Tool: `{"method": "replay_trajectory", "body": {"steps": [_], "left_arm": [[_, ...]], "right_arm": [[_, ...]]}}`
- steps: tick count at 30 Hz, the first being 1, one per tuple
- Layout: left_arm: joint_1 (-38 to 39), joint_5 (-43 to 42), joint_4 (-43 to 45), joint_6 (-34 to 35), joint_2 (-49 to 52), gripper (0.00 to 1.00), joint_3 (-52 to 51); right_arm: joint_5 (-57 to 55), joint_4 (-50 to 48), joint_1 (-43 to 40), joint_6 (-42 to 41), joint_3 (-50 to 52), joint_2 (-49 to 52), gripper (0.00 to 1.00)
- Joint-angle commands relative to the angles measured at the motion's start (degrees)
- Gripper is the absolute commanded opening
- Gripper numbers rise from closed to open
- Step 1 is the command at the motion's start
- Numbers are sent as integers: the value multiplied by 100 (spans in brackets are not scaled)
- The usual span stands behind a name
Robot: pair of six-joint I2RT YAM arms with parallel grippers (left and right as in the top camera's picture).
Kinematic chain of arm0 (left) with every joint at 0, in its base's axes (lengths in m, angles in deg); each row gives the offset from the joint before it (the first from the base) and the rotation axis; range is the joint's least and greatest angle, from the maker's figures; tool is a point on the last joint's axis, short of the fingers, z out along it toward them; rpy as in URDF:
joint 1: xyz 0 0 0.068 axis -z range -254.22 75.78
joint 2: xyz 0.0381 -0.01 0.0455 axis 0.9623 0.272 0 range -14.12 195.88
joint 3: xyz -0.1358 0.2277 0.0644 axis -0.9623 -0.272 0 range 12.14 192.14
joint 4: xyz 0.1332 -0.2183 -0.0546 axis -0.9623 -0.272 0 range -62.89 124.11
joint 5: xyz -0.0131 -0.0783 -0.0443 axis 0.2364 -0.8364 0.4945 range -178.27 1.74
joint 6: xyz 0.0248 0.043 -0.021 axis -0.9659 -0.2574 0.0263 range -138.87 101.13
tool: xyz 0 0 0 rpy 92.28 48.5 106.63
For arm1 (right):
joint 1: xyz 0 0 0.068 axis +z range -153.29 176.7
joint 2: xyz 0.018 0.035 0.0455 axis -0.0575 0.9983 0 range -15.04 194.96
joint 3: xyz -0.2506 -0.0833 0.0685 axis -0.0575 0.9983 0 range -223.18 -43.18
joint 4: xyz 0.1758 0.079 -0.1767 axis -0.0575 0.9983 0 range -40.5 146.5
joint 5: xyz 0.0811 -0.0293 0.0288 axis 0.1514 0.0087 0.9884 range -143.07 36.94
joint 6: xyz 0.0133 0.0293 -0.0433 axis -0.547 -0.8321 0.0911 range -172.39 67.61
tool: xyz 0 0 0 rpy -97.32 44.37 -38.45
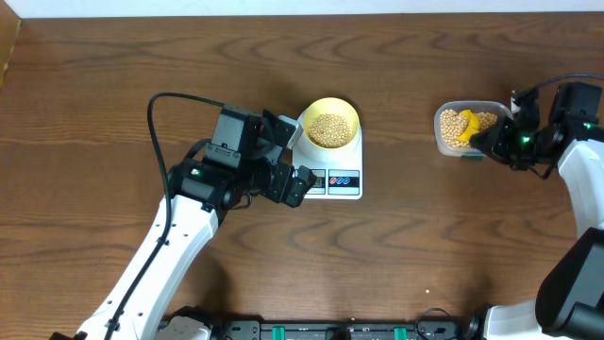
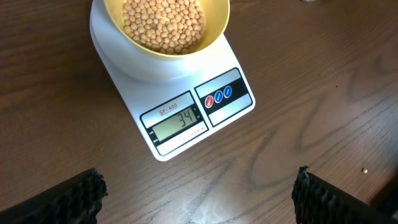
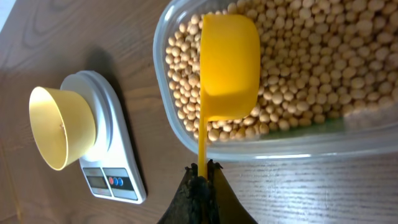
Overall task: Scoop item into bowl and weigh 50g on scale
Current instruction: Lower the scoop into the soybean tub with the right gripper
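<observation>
Bowl [image 2: 214, 25] on scale [image 2: 180, 90], left jaws spread apart nearby, right jaws pinching spoon [image 3: 227, 68] in tub [image 3: 298, 146]

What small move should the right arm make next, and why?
Probably dip the yellow measuring spoon into the soybeans in the clear tub for a partial scoop: the scale reads 34, short of 50, and the right tool grips the spoon.

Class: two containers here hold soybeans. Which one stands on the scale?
The round pale yellow bowl, atop the white digital scale; the clear plastic tub stands apart on the table, with the yellow scoop in it.
</observation>
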Motion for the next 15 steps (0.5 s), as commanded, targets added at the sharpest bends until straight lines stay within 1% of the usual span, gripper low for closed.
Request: {"method": "replay_trajectory", "body": {"steps": [1, 15], "left_arm": [[7, 35, -4, 31, 11, 98, -2], [7, 37, -4, 31, 11, 98, -2]], "right_arm": [[232, 85, -83, -63, 55, 57, 1], [232, 264, -87, -61, 55, 57, 1]]}}
